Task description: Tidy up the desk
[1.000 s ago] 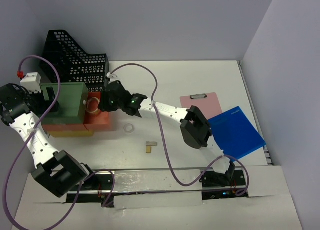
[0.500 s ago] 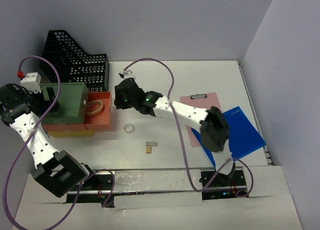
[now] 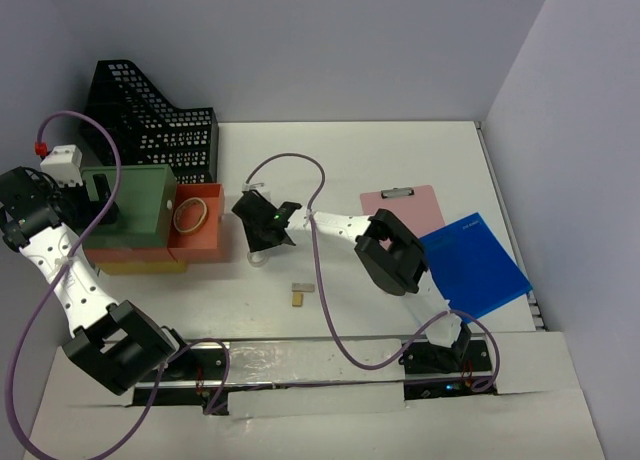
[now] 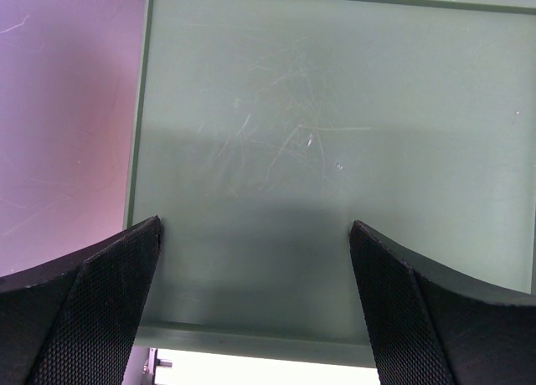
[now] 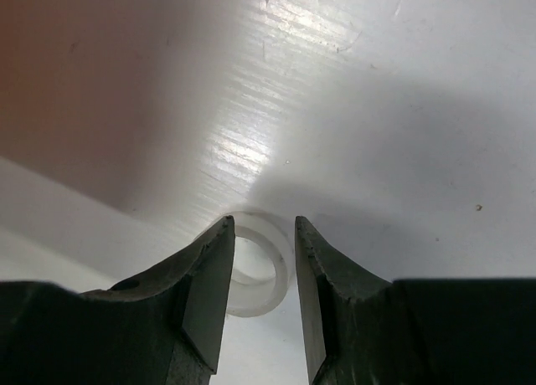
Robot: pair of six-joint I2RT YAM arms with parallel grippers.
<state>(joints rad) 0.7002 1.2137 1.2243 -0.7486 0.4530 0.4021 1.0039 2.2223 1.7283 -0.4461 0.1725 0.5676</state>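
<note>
The white desk (image 3: 400,150) carries the items. A small white tape ring (image 3: 259,260) lies flat on it, just right of an orange tray (image 3: 215,248). My right gripper (image 3: 262,245) is right over the ring. In the right wrist view the right gripper (image 5: 262,222) is narrowly open, with the ring (image 5: 256,300) between and under the tips. My left gripper (image 3: 105,202) sits on a green box (image 3: 140,185). In the left wrist view the left gripper (image 4: 255,226) is wide open over the box's flat face (image 4: 335,109).
A tan roll of tape lies in the orange tray. A black mesh file holder (image 3: 150,120) stands at the back left. A pink clipboard (image 3: 410,202) and a blue notebook (image 3: 475,265) lie on the right. A small tan block (image 3: 300,295) lies near the front.
My right gripper has pulled back from the orange tray and come down over the white ring. The left arm and the green box have not moved.
</note>
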